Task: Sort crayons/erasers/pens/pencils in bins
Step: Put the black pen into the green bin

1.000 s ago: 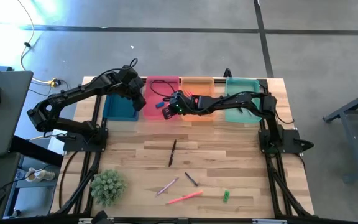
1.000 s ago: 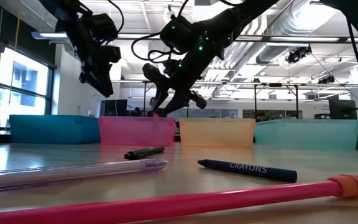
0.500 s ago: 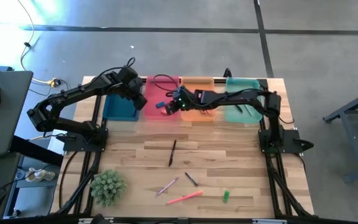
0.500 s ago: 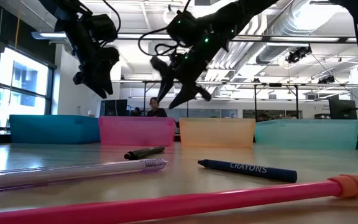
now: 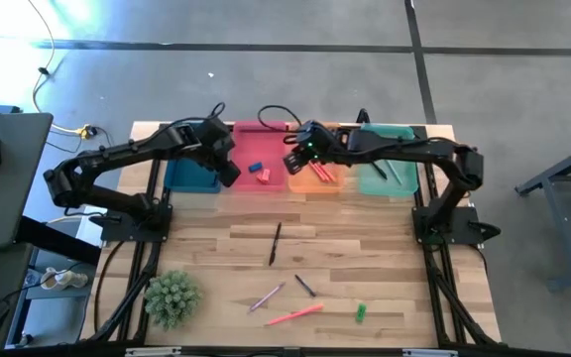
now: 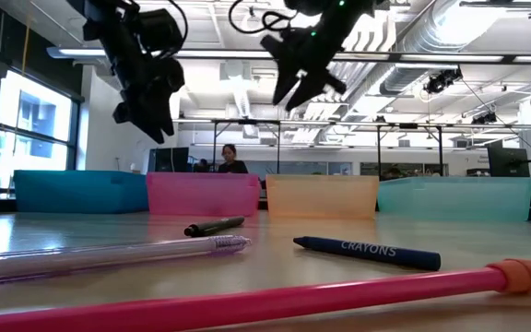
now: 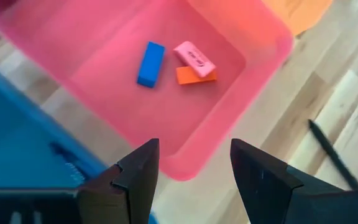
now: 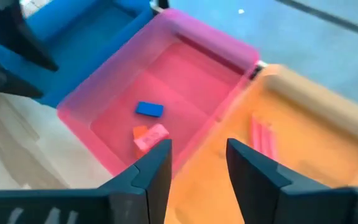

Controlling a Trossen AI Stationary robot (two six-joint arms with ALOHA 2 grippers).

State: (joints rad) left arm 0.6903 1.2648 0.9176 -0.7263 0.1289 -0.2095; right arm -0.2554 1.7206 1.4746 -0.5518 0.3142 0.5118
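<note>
Worktop (image 5: 365, 238) of pale wood planks carries everything, with four bins in a row along its far edge: blue (image 5: 188, 178), pink (image 5: 259, 149), orange (image 5: 317, 183) and teal-green (image 5: 397, 134), each partly covered by the arms in the high view. Both dark arms reach over that row. The left gripper (image 5: 228, 171) hangs above the seam between the blue and pink bins, its fingers (image 7: 135, 180) spread apart with nothing between them. The right gripper (image 5: 293, 162) hangs above the pink-orange seam, its fingers (image 8: 154, 171) likewise parted and empty. Inside the pink bin lie three erasers: a blue eraser (image 7: 150, 63), a pink eraser (image 7: 194, 58) and an orange-red one (image 7: 196, 76), the last two touching. Pink-red sticks (image 8: 263, 135) lie in the orange bin; the dark thing in the teal-green bin is too small to make out. Loose on the near worktop are a black pen (image 5: 276, 242), a blue crayon (image 6: 367, 251), a clear pen (image 6: 109, 256), a pink pencil (image 5: 293, 316) and a green eraser (image 5: 360, 312), beside a small green plant (image 5: 171, 297). A person (image 6: 228, 159) shows far behind the bins.
</note>
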